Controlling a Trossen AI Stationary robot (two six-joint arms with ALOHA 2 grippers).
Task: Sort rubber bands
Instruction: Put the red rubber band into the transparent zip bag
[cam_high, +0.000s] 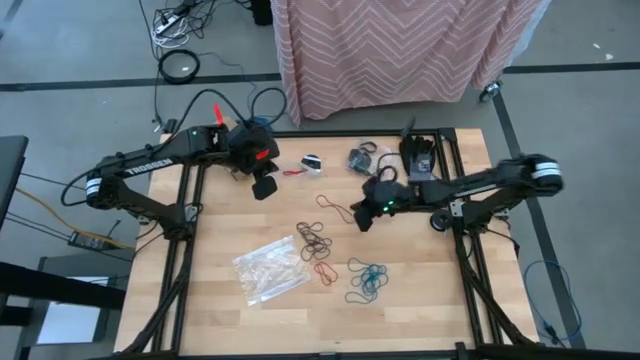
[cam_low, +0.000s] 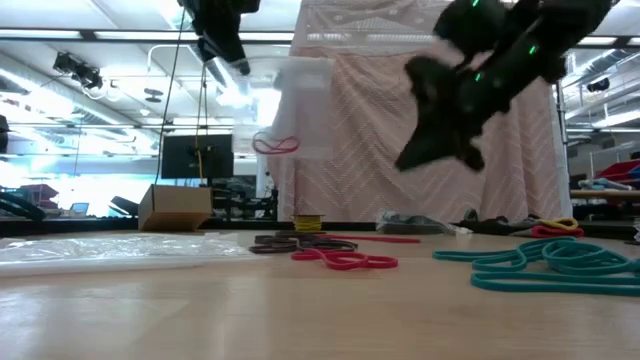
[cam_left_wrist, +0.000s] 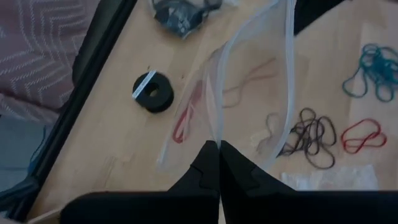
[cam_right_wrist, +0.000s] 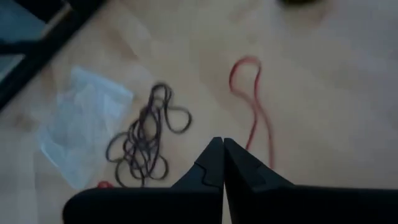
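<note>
My left gripper (cam_left_wrist: 219, 148) hovers over the table's far left, shut on a clear plastic bag (cam_low: 305, 100) that has a red rubber band (cam_low: 275, 143) inside. My right gripper (cam_right_wrist: 222, 146) is shut above the table's middle; I see nothing between its fingers. A thin red band (cam_right_wrist: 252, 106) lies flat on the wood just beside it. More bands lie in heaps: brown (cam_high: 315, 243), red (cam_high: 325, 272) and teal (cam_high: 367, 280) toward the near side. My left gripper pinches the clear bag by an edge (cam_left_wrist: 212, 127) between its two fingertips, slanting down from above. The bag hangs slack below the fingers, clear of the table, and the red band (cam_left_wrist: 185, 118) sits in its lower end.
A second clear bag (cam_high: 270, 268) lies flat at the near left, beside the brown heap. A small black round disc (cam_high: 312, 163) sits at the far side, near the hanging bag. Black frame rails run along the table's edges.
</note>
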